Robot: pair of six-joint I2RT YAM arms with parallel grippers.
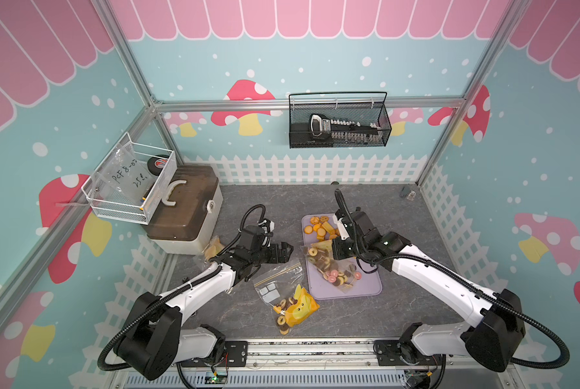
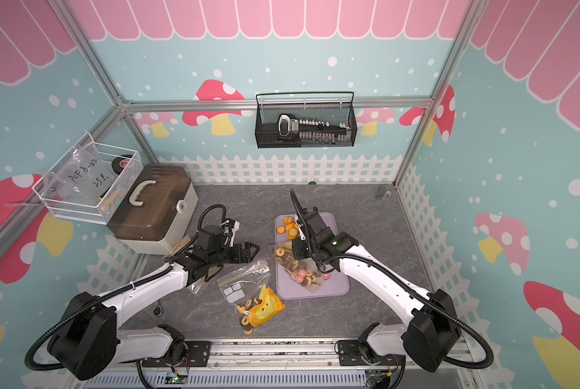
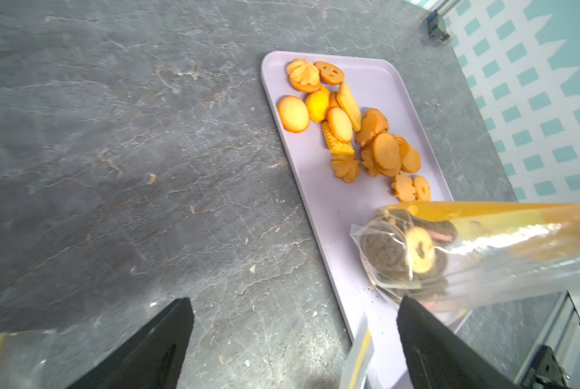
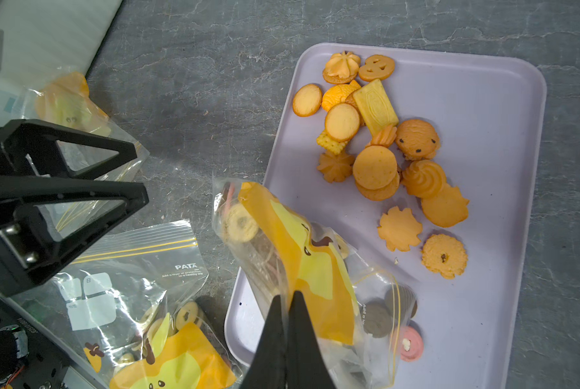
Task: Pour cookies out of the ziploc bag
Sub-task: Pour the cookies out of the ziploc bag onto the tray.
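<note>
Right gripper (image 4: 287, 303) pressed together, pinching the clear ziploc bag (image 4: 302, 249) with its yellow-orange print. The bag hangs tilted over the lilac tray (image 4: 491, 111), with its zip end low. Brown and pink cookies (image 4: 406, 340) crowd that end, on the tray. Orange cookies (image 4: 376, 168), round and flower-edged, lie loose beyond, inside the rim, with bare tray alongside. My left gripper (image 4: 142, 176) hangs spread and empty over the table (image 4: 197, 84), near a second bag (image 4: 130, 286).

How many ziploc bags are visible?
3: held bag in the right pincer over the tray; table bag beside the tray; third bag by the storage box, partly hidden.
</note>
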